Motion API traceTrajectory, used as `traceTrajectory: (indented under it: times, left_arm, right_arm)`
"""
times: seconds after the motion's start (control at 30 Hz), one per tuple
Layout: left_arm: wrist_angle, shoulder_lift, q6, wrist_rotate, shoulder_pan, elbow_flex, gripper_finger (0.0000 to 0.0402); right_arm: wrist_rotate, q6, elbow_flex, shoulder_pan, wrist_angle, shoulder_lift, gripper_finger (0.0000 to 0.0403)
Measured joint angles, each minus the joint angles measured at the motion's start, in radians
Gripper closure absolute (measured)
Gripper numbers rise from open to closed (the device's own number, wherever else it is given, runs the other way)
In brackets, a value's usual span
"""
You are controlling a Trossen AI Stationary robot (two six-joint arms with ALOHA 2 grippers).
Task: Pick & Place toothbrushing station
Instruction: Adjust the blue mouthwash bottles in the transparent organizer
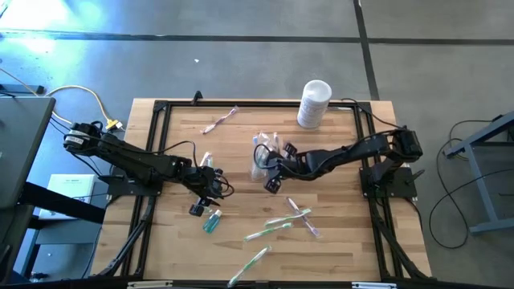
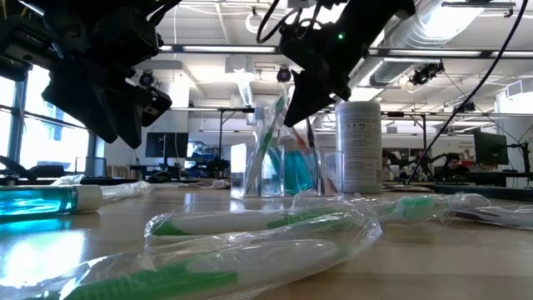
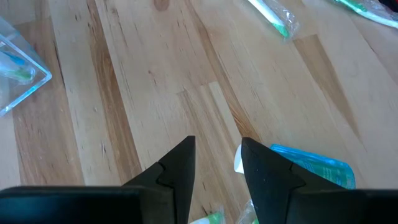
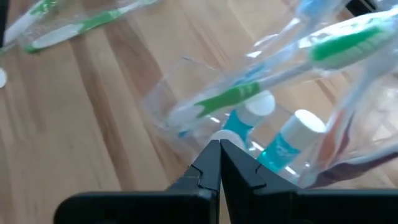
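Note:
The clear plastic cup [image 1: 259,160] [image 2: 279,171] stands on its base near the table's middle. It holds wrapped toothbrushes, one of them green and white [image 4: 236,96], and three teal tubes with white caps [image 4: 283,146]. My right gripper [image 1: 267,170] [image 4: 219,155] is shut and hangs just over the cup, on its near-right side, with nothing seen between its fingers. My left gripper [image 1: 215,193] [image 3: 217,155] is open above bare wood left of the cup. A teal tube [image 1: 211,221] [image 3: 314,169] lies flat beside its fingers, apart from them. My right gripper slants down toward the cup's rim [image 4: 186,62] from the table's right side. Its shut fingertips stand in front of the cup. Whether they touch the cup or a wrapper, I cannot tell.
A white canister [image 1: 314,103] [image 2: 360,146] stands at the far edge. Wrapped toothbrushes lie loose on the near half [image 1: 277,227] [image 1: 249,265], and a pink one [image 1: 221,120] lies at the far left. A black frame rail [image 1: 161,108] runs around the tabletop.

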Motion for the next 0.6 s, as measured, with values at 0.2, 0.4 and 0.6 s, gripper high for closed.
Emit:
traceTrajectory:
  times: [0.2, 0.4, 0.6]
  left_arm:
    - [0.001, 0.000, 0.000, 0.000, 0.000, 0.000, 0.0274]
    - [0.001, 0.000, 0.000, 0.000, 0.000, 0.000, 0.0274]
    - [0.001, 0.000, 0.000, 0.000, 0.000, 0.000, 0.0274]
  right_arm:
    - [-0.043, 0.001, 0.000, 0.005, 0.024, 0.006, 0.0401]
    - [-0.059, 0.004, 0.000, 0.014, 0.053, 0.006, 0.0401]
    - [-0.109, 0.011, 0.001, 0.016, 0.078, 0.033, 0.0401]
